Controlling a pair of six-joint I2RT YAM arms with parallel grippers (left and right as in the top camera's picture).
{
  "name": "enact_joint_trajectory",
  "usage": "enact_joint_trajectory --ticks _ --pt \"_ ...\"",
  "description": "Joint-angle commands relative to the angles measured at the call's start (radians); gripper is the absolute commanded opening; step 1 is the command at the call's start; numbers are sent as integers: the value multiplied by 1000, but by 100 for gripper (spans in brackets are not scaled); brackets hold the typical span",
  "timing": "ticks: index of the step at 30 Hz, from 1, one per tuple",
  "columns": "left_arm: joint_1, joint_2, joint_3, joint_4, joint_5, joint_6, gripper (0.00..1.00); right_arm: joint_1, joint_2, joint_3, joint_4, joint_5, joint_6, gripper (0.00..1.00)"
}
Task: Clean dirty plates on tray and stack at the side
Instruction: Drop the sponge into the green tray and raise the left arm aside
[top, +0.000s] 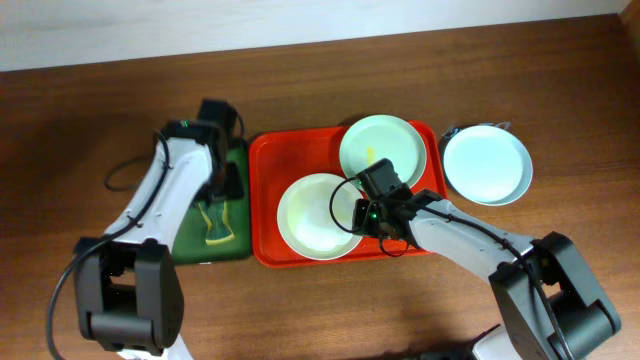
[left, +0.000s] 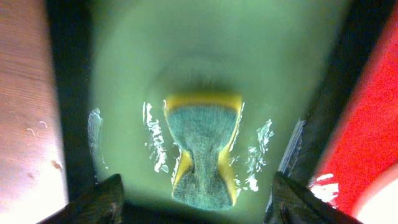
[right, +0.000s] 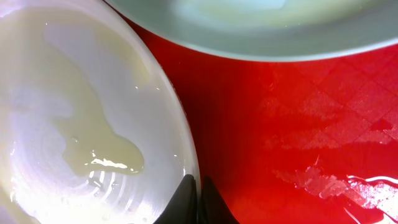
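Count: three plates, two trays, one sponge, two arms. No lettering large enough to read on any of them.

Red tray (top: 265, 200) lies mid-table, long side running left to right, on brown wooden table (top: 560, 80).
- Far plate (top: 381, 150): on the red tray, back right corner, with a small yellow smear near its middle.
- Near plate (top: 318, 216): on the red tray, towards the front. Close up it carries a thin wet, pale yellowish film. A narrow strip of red shows between its rim and the far plate's rim, so they are just apart.
- Third plate (top: 487, 166): off the tray, flat on the table just to its right, pale and glossy. It sits alone, with nothing stacked on it.

Green tray (top: 238, 240) is dark and smaller, and sits against the red tray's left side. Its floor is wet, with glints of water. The one sponge (left: 202, 149) lies in it, yellow body with the green scouring face up.

Left gripper (left: 199, 200) hangs over the green tray, directly above the sponge. Its jaws are spread wide, one dark finger on each side and clear of the sponge, holding nothing.

Right gripper (right: 199, 200) is low over the red tray at the near plate's right rim. Its jaws are closed, with the tips together right at the rim's edge. I cannot tell whether the rim is pinched between them. Water is pooled on the red tray beside it.
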Motion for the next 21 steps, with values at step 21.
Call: enact_joint_trajectory --ticks 21 --pt "345 -19 397 -141 413 144 99 5 -18 129 -51 -124 34 4"
